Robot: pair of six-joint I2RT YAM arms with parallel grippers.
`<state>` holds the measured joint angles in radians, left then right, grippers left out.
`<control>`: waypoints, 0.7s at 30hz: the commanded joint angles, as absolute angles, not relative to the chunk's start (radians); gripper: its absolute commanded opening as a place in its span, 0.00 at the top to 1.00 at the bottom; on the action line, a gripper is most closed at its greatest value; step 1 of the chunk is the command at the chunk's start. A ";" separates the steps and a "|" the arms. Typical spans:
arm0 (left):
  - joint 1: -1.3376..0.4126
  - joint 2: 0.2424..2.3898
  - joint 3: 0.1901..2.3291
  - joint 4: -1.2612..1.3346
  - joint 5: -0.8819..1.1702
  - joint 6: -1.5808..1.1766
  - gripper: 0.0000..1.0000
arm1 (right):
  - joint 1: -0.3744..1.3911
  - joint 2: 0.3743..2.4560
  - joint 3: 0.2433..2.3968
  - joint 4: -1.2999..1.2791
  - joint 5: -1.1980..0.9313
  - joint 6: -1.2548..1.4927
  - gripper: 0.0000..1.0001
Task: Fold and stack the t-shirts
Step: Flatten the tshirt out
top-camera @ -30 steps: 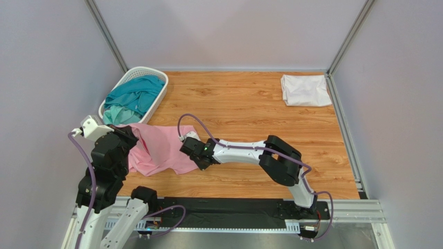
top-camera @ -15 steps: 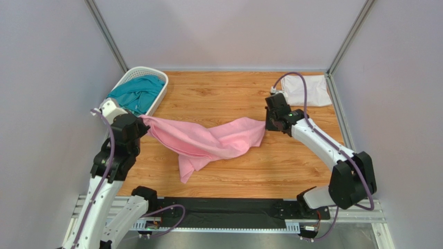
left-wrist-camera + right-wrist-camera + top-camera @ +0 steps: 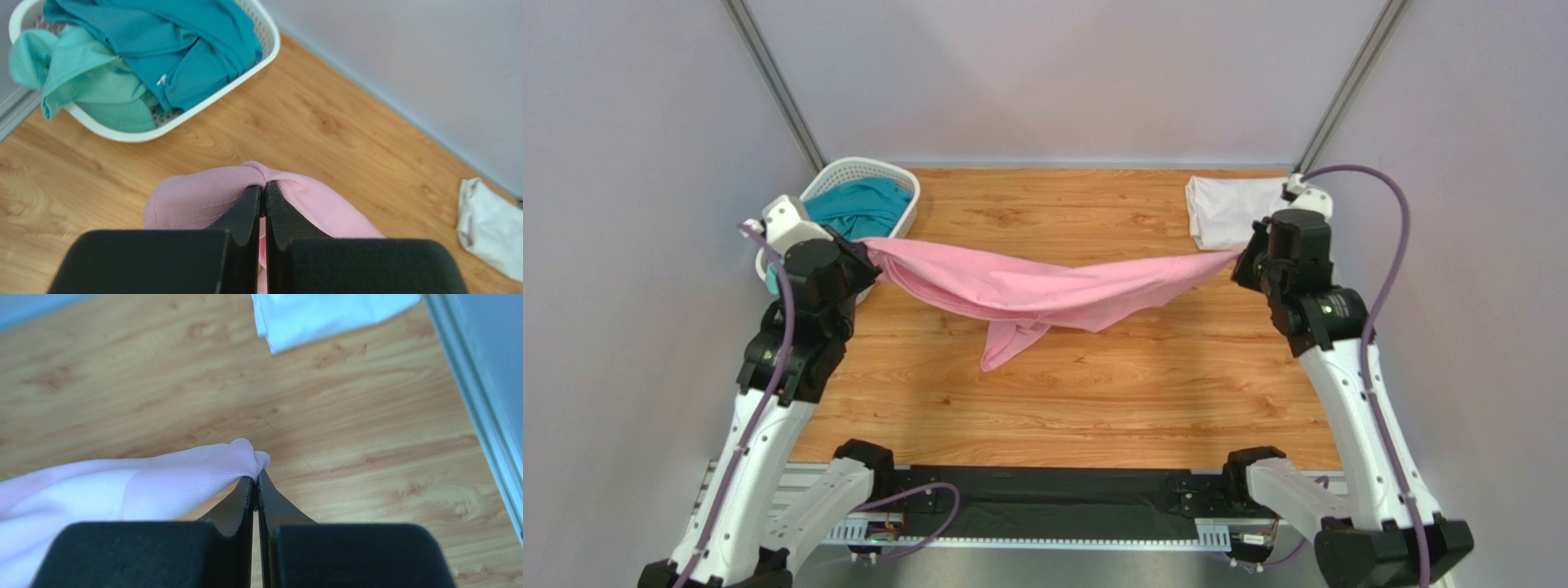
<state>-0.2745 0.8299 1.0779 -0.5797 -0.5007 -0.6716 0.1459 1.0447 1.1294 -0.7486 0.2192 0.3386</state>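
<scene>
A light pink t-shirt [image 3: 1051,292] hangs stretched in the air between both arms, sagging in the middle with a flap dangling down. My left gripper [image 3: 869,249] is shut on its left end [image 3: 202,199], near the basket. My right gripper [image 3: 1243,254] is shut on its right end [image 3: 184,481]. A folded white t-shirt [image 3: 1241,212] lies at the back right corner, and shows too in the right wrist view [image 3: 325,312]. Teal t-shirts [image 3: 153,46] are heaped in the basket.
A white lattice basket [image 3: 891,181] stands at the back left corner of the wooden table [image 3: 1100,392]. Grey walls close in the table on three sides, and a metal rail [image 3: 1339,331] runs along its right edge.
The right arm has risen and moved away from the left one, swinging far to the right. The pink shirt has gone from hanging slack from my left gripper to a taut span in the air.
</scene>
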 commanded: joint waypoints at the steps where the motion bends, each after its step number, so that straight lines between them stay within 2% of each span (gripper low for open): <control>1: -0.275 0.723 1.144 -0.528 -0.494 -0.629 1.00 | 0.141 0.919 1.236 -0.798 0.294 0.298 1.00; 8: -0.275 0.513 1.160 -0.528 -0.425 -0.621 1.00 | 0.140 0.741 1.361 -0.864 0.328 0.270 1.00; 11: -0.273 0.492 1.172 -0.529 -0.397 -0.630 1.00 | 0.141 0.704 1.399 -0.874 0.316 0.256 1.00; 16: -0.275 0.558 1.189 -0.534 -0.393 -0.629 1.00 | 0.141 0.724 1.408 -0.888 0.366 0.244 1.00; 21: -0.275 0.785 1.169 -0.532 -0.399 -0.632 1.00 | 0.138 0.831 1.307 -0.849 0.396 0.256 1.00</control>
